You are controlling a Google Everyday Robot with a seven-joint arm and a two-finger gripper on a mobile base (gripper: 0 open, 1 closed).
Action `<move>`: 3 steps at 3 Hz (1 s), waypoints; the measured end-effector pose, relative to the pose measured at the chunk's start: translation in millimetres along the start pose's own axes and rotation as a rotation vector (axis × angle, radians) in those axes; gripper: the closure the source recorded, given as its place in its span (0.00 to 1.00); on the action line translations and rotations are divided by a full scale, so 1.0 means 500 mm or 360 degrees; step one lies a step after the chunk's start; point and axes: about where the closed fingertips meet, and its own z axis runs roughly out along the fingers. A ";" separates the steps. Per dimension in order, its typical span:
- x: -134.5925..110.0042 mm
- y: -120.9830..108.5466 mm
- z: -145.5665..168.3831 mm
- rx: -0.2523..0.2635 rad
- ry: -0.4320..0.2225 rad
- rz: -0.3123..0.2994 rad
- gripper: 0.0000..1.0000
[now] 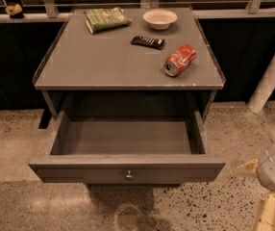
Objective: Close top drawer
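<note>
The top drawer (128, 169) of the grey cabinet is pulled far out, and its inside is empty. Its flat front panel has a small round metal knob (129, 175) at the centre. No lower drawers show below it. My gripper (259, 191) is at the lower right corner of the view, to the right of the drawer front and apart from it. Its two cream fingers (247, 167) are spread open with nothing between them.
On the cabinet top (94, 61) lie a green bag (106, 19), a white bowl (160, 18), a black bar (148, 42) and a red can (180, 60) on its side. A white post (272, 76) stands at the right. The floor is speckled stone.
</note>
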 end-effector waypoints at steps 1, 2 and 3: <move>0.000 0.000 0.000 0.0000 0.0000 0.0000 0.00; 0.025 -0.001 0.024 -0.0049 -0.0135 -0.0042 0.00; 0.069 -0.014 0.129 -0.0217 -0.0405 -0.0101 0.00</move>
